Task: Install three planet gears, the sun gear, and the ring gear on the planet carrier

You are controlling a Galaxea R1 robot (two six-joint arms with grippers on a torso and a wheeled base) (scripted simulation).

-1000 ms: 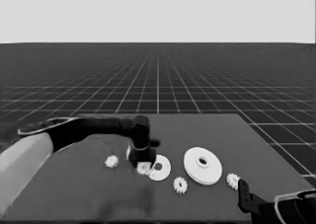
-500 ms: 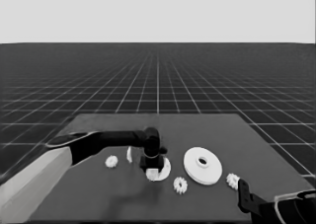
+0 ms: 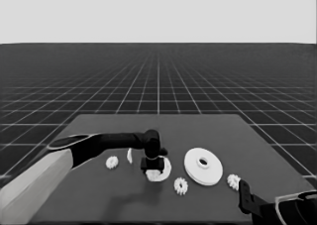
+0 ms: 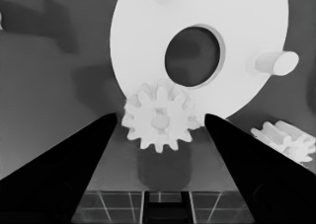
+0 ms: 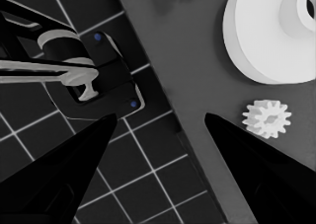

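Dark and flat, the table [image 3: 208, 205] fills the lower half of the head view, with a grid floor running back to a pale band above the horizon.

Nearest the camera, the right gripper [image 3: 246, 201] waits at the lower right corner; in its wrist view its two fingers [image 5: 64, 174] stand spread apart with nothing between them, over the table's edge and the grid floor. Just beyond it a small toothed gear [image 3: 233, 181] lies on the table beside the larger round part [image 3: 203, 165], a thick white disc with a raised hub and a hole.

To the left of that, another gear [image 3: 181, 186] lies alone on the near side of the smaller round part [image 3: 162, 171].

The left arm comes in from the left edge and holds the left gripper [image 3: 150, 166] over the smaller round part. In the left wrist view its fingers [image 4: 69, 165] are spread wide, and a gear [image 4: 159, 121] sits between them without touching either one. That gear overlaps the rim of the smaller round part, next to its dark centre hole. A peg rises from the disc's face.

Farther left a fourth gear [image 3: 112, 162] lies on the table, and a thin white piece [image 3: 129, 155] stands just below the left arm.
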